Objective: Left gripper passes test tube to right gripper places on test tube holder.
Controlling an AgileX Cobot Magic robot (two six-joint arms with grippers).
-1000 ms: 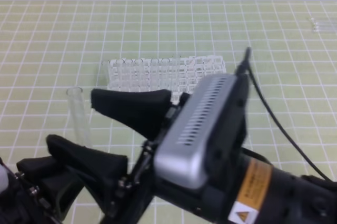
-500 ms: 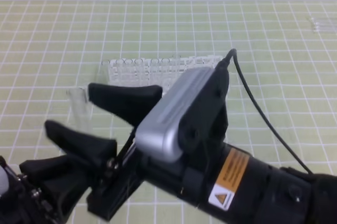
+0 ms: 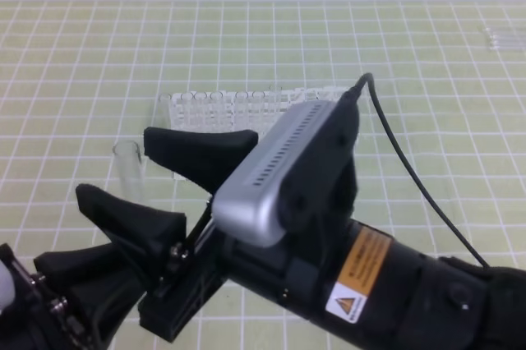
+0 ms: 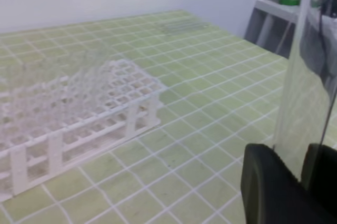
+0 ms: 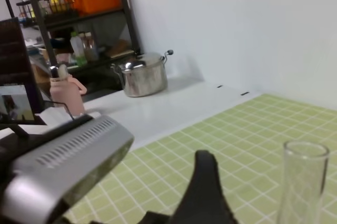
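Shifted leftward, the right tool (image 3: 152, 177) now straddles the upright test tube (image 3: 128, 168) at left centre with fingers spread, while the left tool (image 4: 287, 182) clenches its base; closing off-centre could knock it free.

The high view looks down from close behind the arms. Both wrist views sit low, sharing the test tube (image 4: 297, 71).

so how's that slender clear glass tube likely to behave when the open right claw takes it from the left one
The slender clear glass tube looks smooth and thin-walled, so it is probably slippery and fragile under a hard pinch. Being round, it would likely roll if dropped on the green grid mat. It stands upright in the shut left gripper, so a grab high up by the open right gripper may tilt it.
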